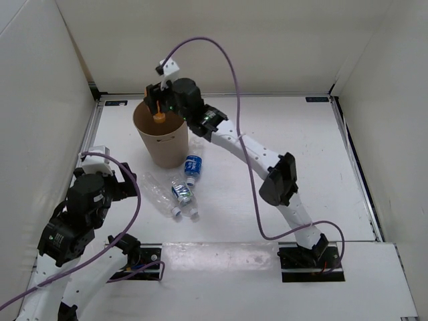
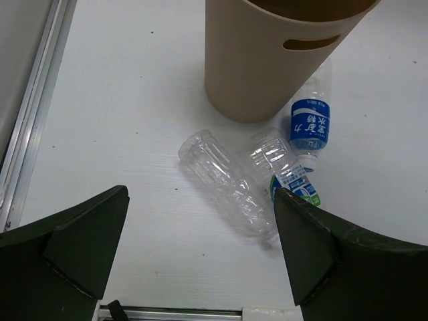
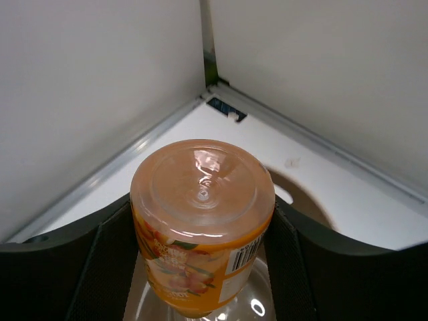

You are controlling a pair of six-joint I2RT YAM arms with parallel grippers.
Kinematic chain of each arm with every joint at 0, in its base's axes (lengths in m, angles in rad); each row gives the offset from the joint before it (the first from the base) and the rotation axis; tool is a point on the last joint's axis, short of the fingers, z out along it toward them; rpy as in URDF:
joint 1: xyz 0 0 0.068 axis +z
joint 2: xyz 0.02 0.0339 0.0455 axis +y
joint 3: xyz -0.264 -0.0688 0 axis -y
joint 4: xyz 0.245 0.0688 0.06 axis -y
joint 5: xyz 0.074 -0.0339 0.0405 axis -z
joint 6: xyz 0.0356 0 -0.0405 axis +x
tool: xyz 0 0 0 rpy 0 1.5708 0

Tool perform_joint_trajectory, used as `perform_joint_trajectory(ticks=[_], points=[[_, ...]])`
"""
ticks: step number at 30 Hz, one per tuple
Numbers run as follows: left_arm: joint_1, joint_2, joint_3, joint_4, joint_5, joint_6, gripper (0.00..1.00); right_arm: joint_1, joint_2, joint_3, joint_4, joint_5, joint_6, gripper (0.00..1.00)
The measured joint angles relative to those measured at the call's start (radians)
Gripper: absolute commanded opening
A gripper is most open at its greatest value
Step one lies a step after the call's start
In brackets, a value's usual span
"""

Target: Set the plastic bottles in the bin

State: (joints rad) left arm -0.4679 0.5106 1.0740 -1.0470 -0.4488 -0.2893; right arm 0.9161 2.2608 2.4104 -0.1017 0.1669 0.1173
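Note:
The tan bin (image 1: 160, 142) stands at the back left. My right gripper (image 1: 158, 110) is shut on the orange bottle (image 1: 158, 118) and holds it over the bin's mouth. In the right wrist view the orange bottle (image 3: 200, 221) sits bottom up between the fingers (image 3: 304, 267), with the bin's rim (image 3: 307, 200) below. Three clear bottles lie in front of the bin: one with a blue label (image 1: 192, 165), one with a blue-green label (image 1: 182, 192), one bare (image 1: 158, 192). My left gripper (image 2: 200, 251) is open and empty, high above the table.
White walls close in the table on the left, back and right. A metal rail (image 2: 27, 127) runs along the left edge. The right arm's purple cable (image 1: 234, 73) arcs above the back of the table.

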Motion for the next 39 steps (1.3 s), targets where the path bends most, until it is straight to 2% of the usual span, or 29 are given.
perform_joint_trajectory(ticks=[1,2,3,4,5,11,14,16,20,23,26,28,30,35,39], points=[[0.000,-0.004,0.000,0.000,-0.002,0.000,1.00,0.006,0.023,0.000,-0.001,0.001,-0.001,0.12],[0.000,-0.010,0.000,0.000,-0.005,0.000,1.00,0.010,0.039,-0.003,-0.001,0.003,-0.001,0.21],[0.000,-0.016,0.000,0.000,-0.008,0.000,1.00,0.011,0.049,-0.004,-0.003,0.002,0.000,0.35],[0.000,-0.023,0.000,0.000,-0.009,0.000,1.00,0.010,0.053,-0.004,-0.004,0.001,0.003,0.75],[0.000,-0.031,0.000,0.000,-0.012,0.000,1.00,0.008,0.053,-0.005,-0.006,-0.002,0.008,0.90],[0.001,-0.046,0.000,0.000,-0.023,-0.004,1.00,-0.002,0.012,-0.011,0.014,0.027,0.005,0.90],[0.001,-0.046,0.000,0.000,-0.024,-0.005,1.00,0.003,-0.102,-0.098,0.006,0.104,0.003,0.90],[0.001,-0.045,0.000,-0.001,-0.026,-0.007,1.00,0.006,-0.222,-0.208,-0.008,0.169,0.010,0.90],[0.001,-0.040,0.000,-0.001,-0.026,-0.008,1.00,-0.022,-0.561,-0.556,0.021,0.225,0.081,0.90],[0.002,-0.039,0.000,-0.001,-0.026,-0.008,1.00,-0.137,-0.758,-0.741,-0.030,0.119,0.222,0.90],[0.006,-0.039,0.000,-0.001,-0.024,-0.008,1.00,-0.265,-0.840,-0.913,-0.049,-0.004,0.346,0.90],[0.008,-0.038,0.000,-0.001,-0.018,-0.007,1.00,-0.288,-0.830,-1.014,-0.068,-0.061,0.410,0.90],[0.009,-0.036,0.000,0.000,-0.013,-0.007,1.00,-0.277,-0.745,-1.059,-0.096,-0.127,0.455,0.90],[0.009,-0.018,0.000,-0.001,0.004,-0.006,1.00,-0.259,-0.447,-1.017,-0.195,-0.269,0.536,0.90],[0.009,-0.008,0.000,-0.001,0.021,-0.003,1.00,-0.260,-0.328,-0.977,-0.212,-0.347,0.589,0.90]])
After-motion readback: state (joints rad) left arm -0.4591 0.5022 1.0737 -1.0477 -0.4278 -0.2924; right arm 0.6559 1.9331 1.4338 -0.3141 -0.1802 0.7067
